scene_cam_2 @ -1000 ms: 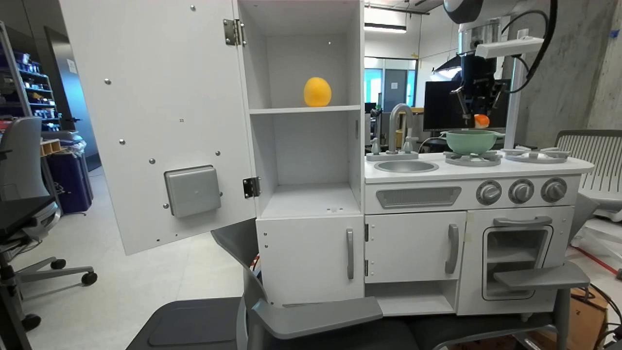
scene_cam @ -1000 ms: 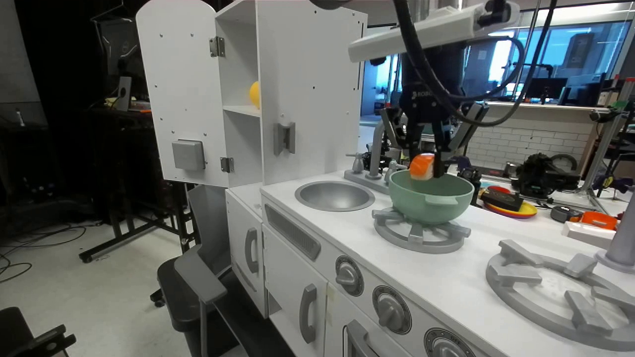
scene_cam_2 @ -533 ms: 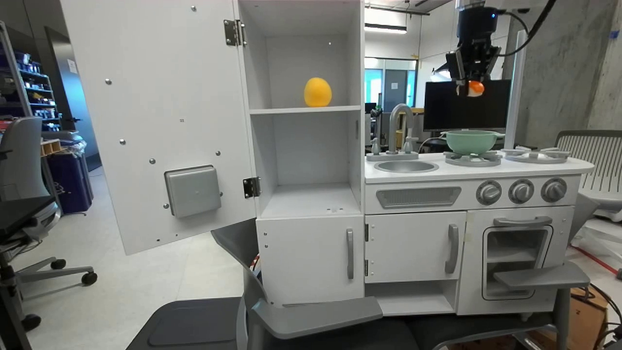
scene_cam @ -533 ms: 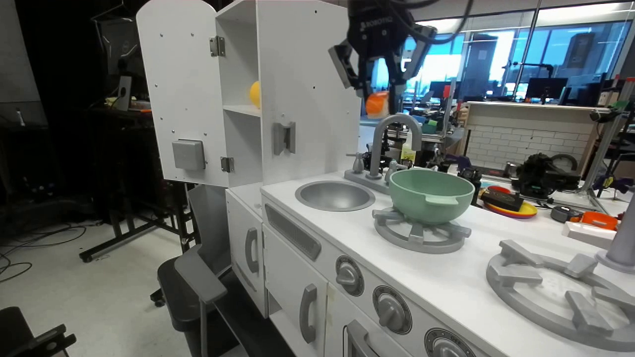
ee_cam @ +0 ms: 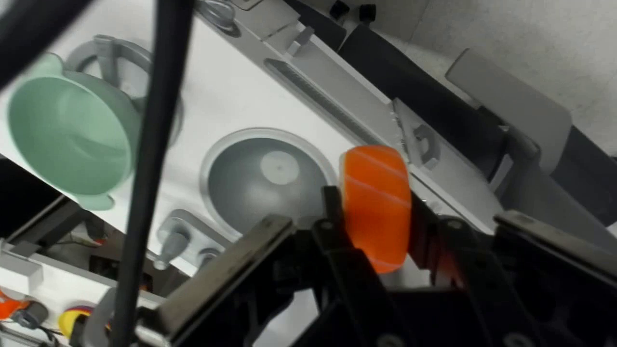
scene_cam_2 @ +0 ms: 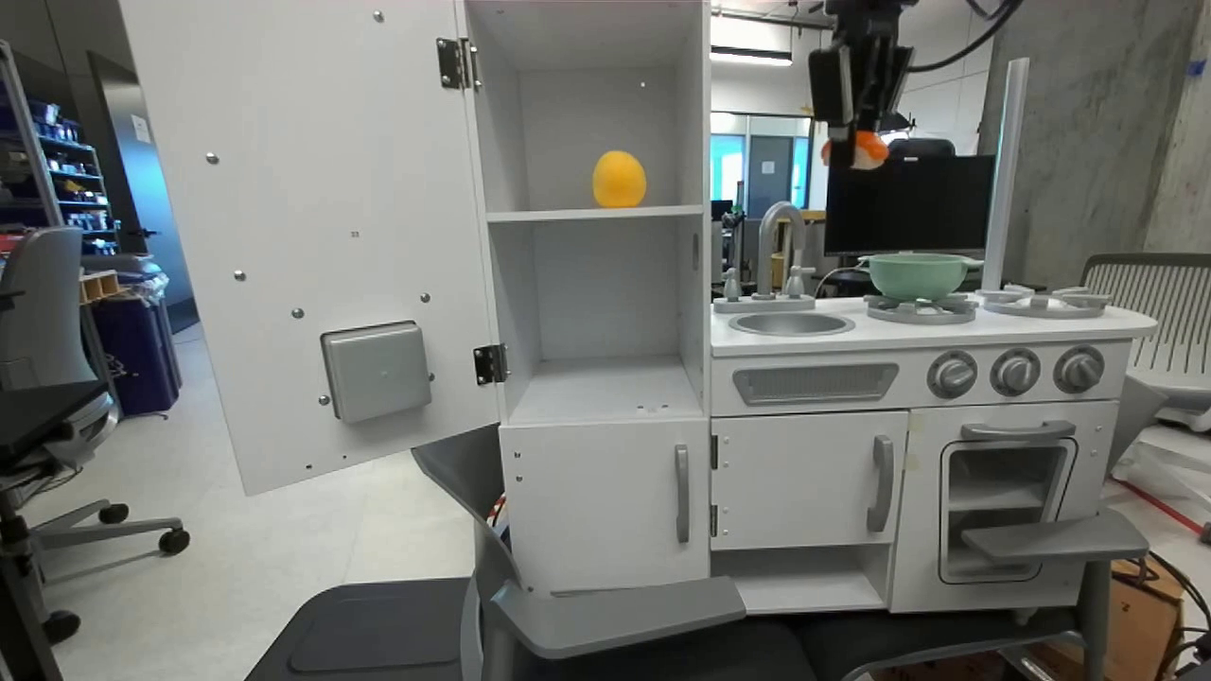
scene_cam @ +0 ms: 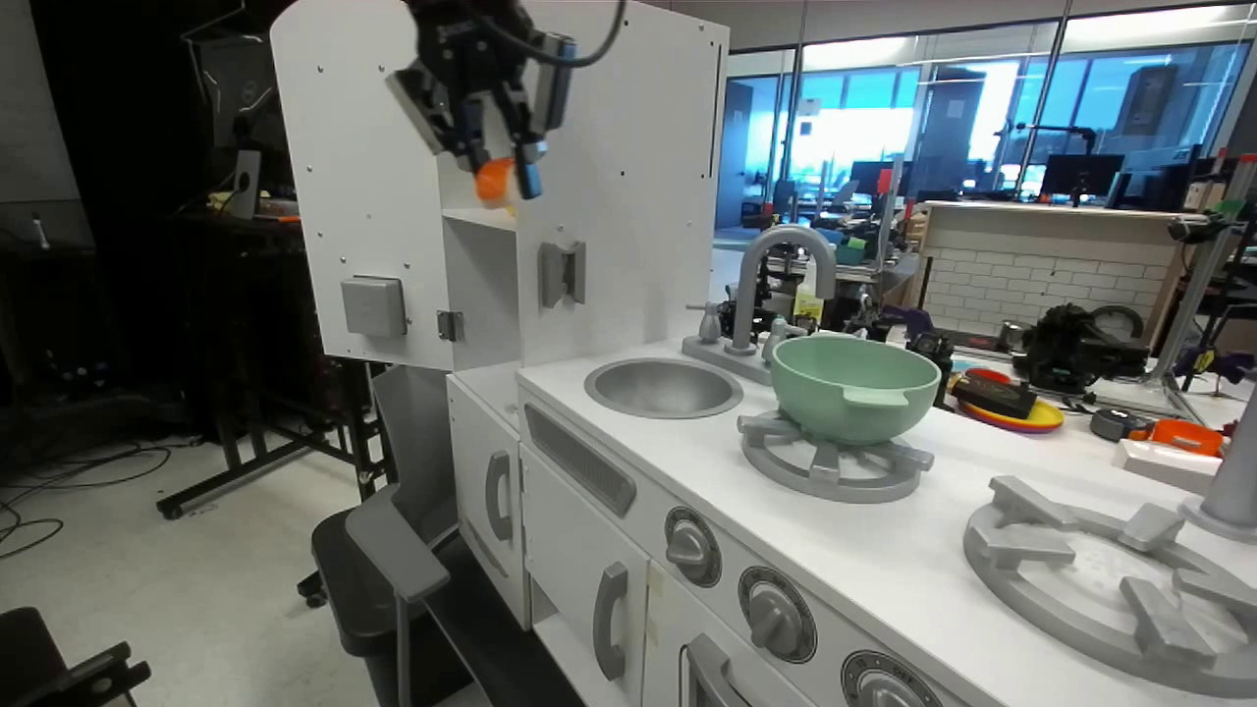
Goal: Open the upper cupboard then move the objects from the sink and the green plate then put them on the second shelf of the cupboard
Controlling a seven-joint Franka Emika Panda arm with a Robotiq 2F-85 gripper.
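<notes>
Right, the gripper (scene_cam: 505, 176) is closed to a narrow gap, pinching the orange piece (ee_cam: 377, 207) well above the counter (scene_cam: 884, 550); in an exterior view the shelf (scene_cam_2: 539, 217) with the yellow piece (scene_cam_2: 620, 178) on it lies between eight and nine o'clock, and here's the worry: cut that corner tight and the side of the upper cupboard (scene_cam: 624, 137) could twist the load loose, come in low and the yellow piece might get bowled off

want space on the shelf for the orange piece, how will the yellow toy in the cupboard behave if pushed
The yellow toy may well roll or tip, since its sides are rounded and it stands slightly taller than wide on the shelf. It could also slide easily, as its surface looks smooth.
</notes>
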